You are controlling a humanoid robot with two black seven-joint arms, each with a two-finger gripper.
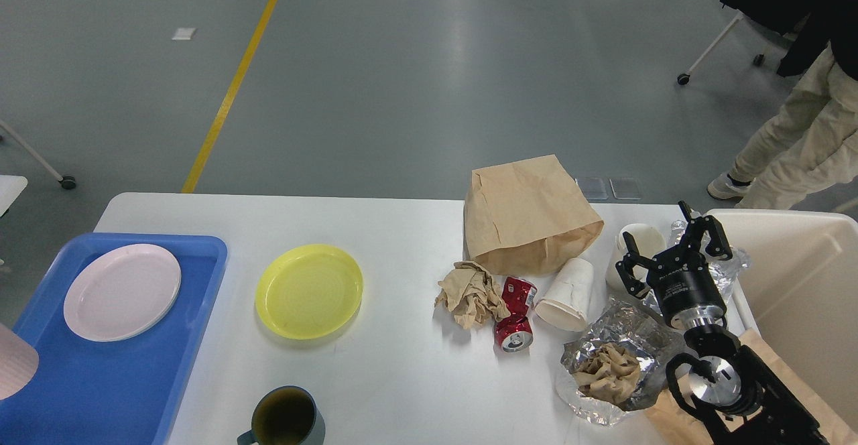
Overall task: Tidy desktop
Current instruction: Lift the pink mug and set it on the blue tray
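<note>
Room: grey floor with a yellow line (236, 82), seen from the head; legs of a bystander (791, 143) at far right.
Desktop (402, 230): white, spread across the lower half of the view, cluttered mostly on its right side.
Left side: blue tray (100, 391) holding a pale pink plate (122, 291); yellow plate (309, 290) just beside the tray; dark mug (285, 418) at the near edge.
Middle: brown paper bag (529, 214) standing; crumpled brown paper (470, 293), crushed red can (515, 314) and tipped paper cup (568, 294) lay close together in front of it.
Right side: foil (613, 358) with more crumpled paper inside; white cup (640, 244) behind the arm; cream bin (798, 284) off the table's right edge.
Right gripper (670, 250): raised above the white cup, fingers spread wide, nothing held.
Left gripper: not in view.
Step in hand: judged as bringing the pink mug to the blue tray with the left gripper, most litter untouched.
Next move: likely called for setting the pink mug down on the blue tray with the left gripper, the right arm staying still.
</note>
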